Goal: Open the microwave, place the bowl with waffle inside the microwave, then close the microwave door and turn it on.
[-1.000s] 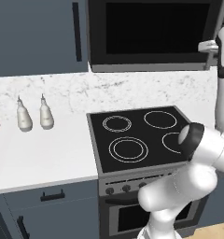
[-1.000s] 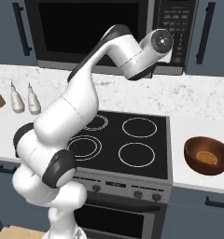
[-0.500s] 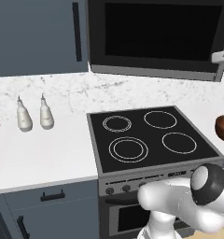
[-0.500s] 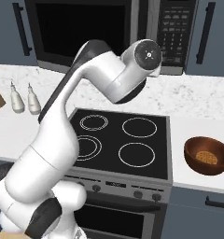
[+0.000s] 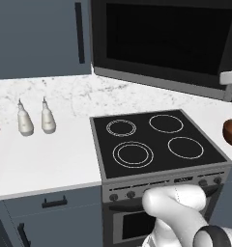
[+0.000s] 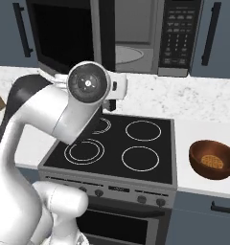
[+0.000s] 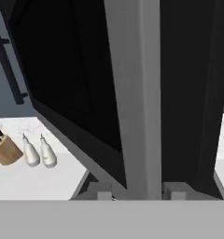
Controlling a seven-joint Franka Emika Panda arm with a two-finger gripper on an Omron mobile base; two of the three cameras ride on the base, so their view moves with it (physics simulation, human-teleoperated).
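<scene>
One bowl (image 6: 214, 160), two bottles (image 5: 35, 118)

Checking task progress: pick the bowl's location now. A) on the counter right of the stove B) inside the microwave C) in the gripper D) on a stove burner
A: the bowl, waffle inside, sits on the white counter right of the stove, outside the microwave.
</scene>
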